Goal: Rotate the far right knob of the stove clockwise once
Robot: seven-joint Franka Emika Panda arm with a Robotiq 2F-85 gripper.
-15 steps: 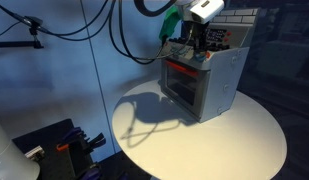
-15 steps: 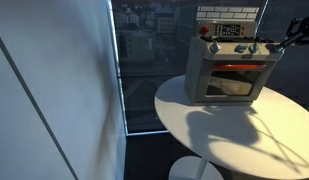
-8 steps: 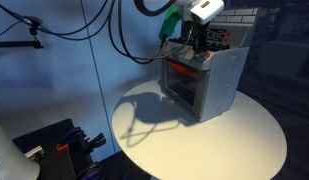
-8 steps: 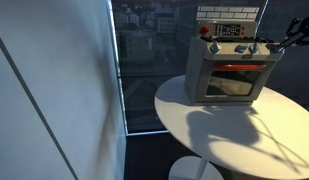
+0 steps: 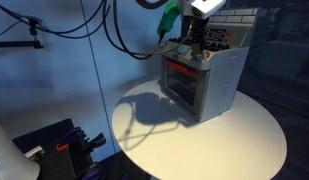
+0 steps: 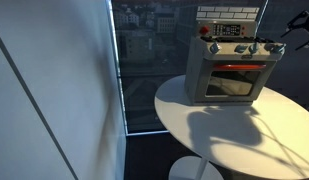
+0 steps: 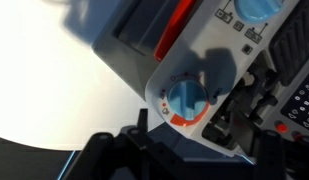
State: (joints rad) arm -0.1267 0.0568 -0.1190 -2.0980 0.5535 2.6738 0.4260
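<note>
The stove [image 5: 206, 82] [image 6: 230, 68] is a small grey toy oven with a red-handled door, standing on a round white table. In the wrist view a light-blue knob [image 7: 189, 98] with an orange-red ring sits on its front panel. It is the far right knob [image 6: 266, 46] of the row. My gripper [image 7: 182, 126] is open, its dark fingers [image 7: 142, 121] spread either side just below the knob without touching it. In both exterior views the gripper [image 5: 198, 42] [image 6: 297, 22] hovers close to the stove's knob end, slightly above it. Nothing is held.
The white table [image 5: 234, 140] [image 6: 244, 135] extends in front of the stove. Another blue knob [image 7: 256, 8] shows further along the panel. Cables [image 5: 119, 35] hang beside the arm. Dark equipment [image 5: 54, 145] sits on the floor. A window wall [image 6: 54, 80] stands nearby.
The jaws opened and let go of the knob. The gripper drew back and rose a little from the stove's knob row.
</note>
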